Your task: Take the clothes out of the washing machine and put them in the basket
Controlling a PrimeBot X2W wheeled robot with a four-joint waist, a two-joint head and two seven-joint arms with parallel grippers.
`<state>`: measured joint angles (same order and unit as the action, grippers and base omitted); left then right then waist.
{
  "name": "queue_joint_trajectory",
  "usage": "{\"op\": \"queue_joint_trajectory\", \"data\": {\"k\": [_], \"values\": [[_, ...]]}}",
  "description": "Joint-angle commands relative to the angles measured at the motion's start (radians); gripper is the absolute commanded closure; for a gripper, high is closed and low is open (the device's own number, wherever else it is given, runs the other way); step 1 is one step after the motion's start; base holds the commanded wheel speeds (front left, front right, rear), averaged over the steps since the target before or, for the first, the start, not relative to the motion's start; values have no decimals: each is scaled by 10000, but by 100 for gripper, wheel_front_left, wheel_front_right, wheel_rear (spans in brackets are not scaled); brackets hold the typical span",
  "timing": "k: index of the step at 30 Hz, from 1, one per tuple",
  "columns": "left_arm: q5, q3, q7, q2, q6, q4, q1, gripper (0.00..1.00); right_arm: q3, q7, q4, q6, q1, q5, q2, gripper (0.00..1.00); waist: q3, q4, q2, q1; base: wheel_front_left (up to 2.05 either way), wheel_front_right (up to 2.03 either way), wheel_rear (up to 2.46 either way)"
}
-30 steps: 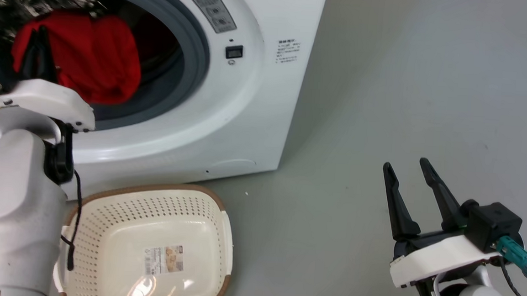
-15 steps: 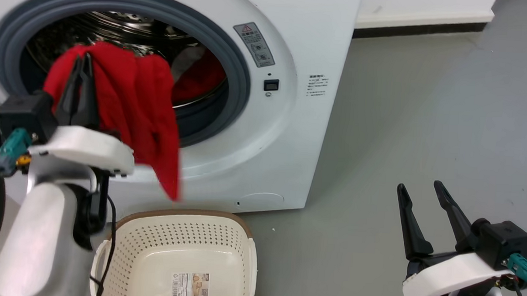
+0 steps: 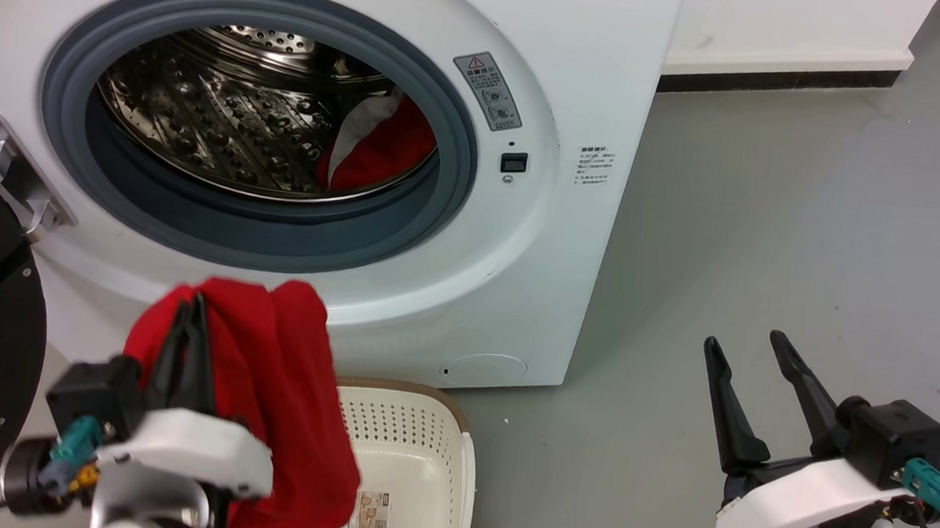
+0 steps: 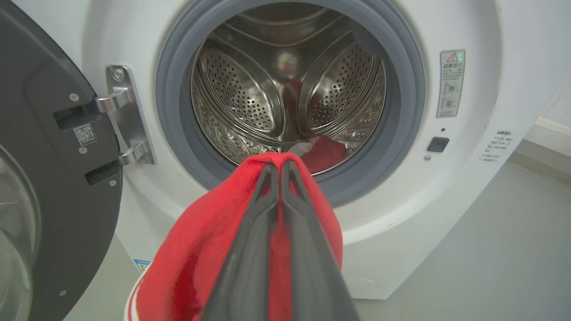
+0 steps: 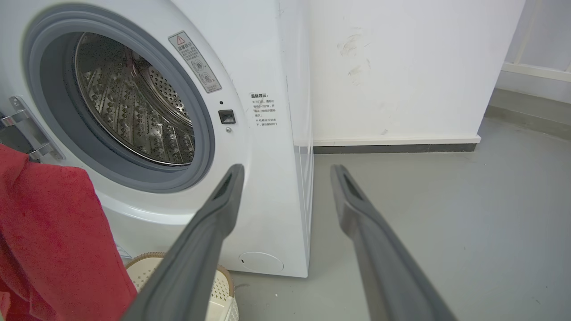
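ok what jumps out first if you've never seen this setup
The bright red garment hanging from the shut left hand, by the cream basket at the lower left. Behind it the washing machine gapes open, another red-and-white piece lying in its steel drum. The right hand sits open over the grey floor at the lower right.

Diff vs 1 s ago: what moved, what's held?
The left tool, shut on a red garment, has drawn it out of the drum and away from the washer; it now hangs above the basket. The head camera shifted too. Unchanged: right tool open over the floor, second garment left in the drum.
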<state>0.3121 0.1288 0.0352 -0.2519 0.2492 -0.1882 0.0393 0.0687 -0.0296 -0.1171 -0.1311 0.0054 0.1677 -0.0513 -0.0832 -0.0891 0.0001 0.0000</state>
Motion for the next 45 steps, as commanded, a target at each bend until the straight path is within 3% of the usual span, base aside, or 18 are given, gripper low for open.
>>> {"op": "queue_joint_trajectory", "data": {"k": [1,7,13,26,29,45], "values": [[54,32,-95,94,70,33,-262,100,22,-21,-77,7,129,-33,17,0,-53,-2,-1,0,0,0,0],[370,47,-596,425,47,791,-815,100,14,-95,-322,7,-126,-77,17,0,-659,38,-1,0,0,0,0],[742,-27,-1237,562,-380,2444,-181,100,86,-159,-596,7,-526,-143,17,0,-1775,-42,-1,0,0,0,0],[974,-146,-2489,504,-1192,6640,2513,100,311,-3,-1012,7,-1603,-92,19,0,-4514,-628,-1,0,0,0,0],[934,-127,-2698,454,-1405,8123,3571,100,488,136,-1030,7,-1940,-15,19,0,-5387,-879,-1,0,0,0,0],[1072,-259,-2980,216,-1901,12178,5270,100,894,660,-475,7,-2382,261,19,0,-6330,-1463,-1,0,0,0,0]]}}
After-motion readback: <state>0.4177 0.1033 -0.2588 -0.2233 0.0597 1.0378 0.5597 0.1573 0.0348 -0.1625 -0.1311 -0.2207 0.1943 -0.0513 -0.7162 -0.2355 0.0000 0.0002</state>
